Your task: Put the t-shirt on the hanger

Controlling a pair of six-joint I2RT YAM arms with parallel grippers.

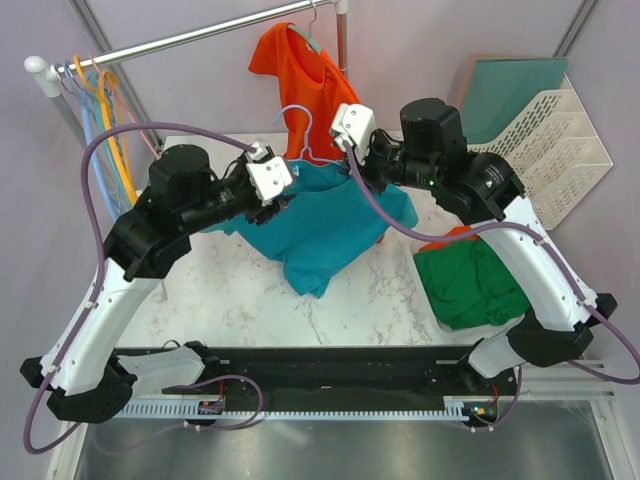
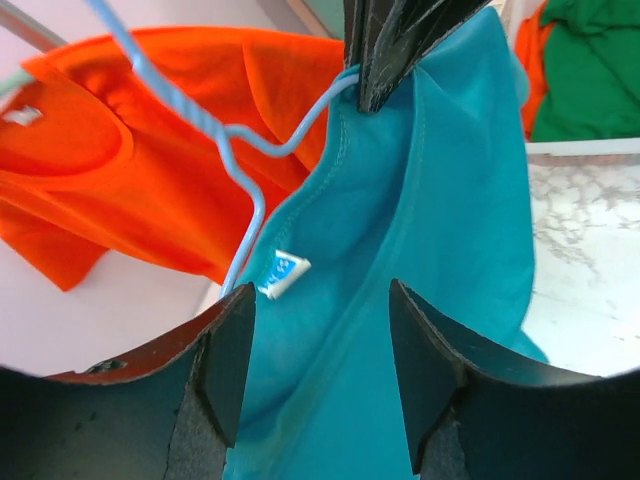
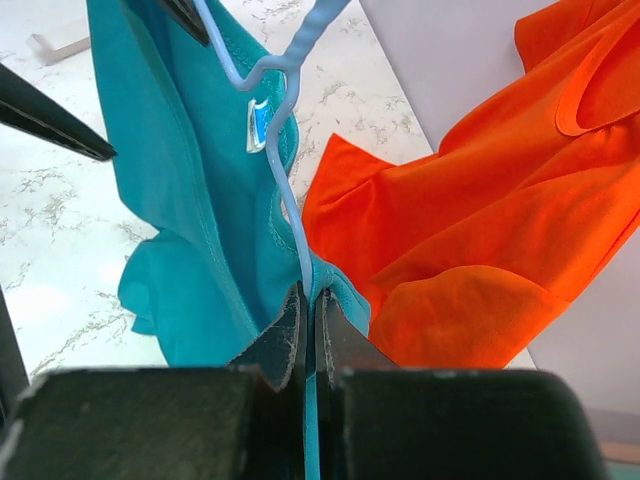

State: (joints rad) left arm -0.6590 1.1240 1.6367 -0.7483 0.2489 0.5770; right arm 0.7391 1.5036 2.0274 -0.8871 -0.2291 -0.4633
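right gripper [image 3: 308, 335] pinches hanger [image 3: 287, 190] and t-shirt [image 3: 170, 200] collar together — likely to stop cloth slipping off; left gripper [image 2: 318, 310] spread, gripping nothing.

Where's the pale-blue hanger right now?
In the top view the hanger is raised at centre back, its hook in front of the orange t-shirt. The right gripper pinches it inside the collar of the t-shirt.

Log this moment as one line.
right claw: shut on hanger and t-shirt collar | left claw: open around t-shirt cloth | t-shirt: held up by collar, bottom on table | hanger: hook above collar
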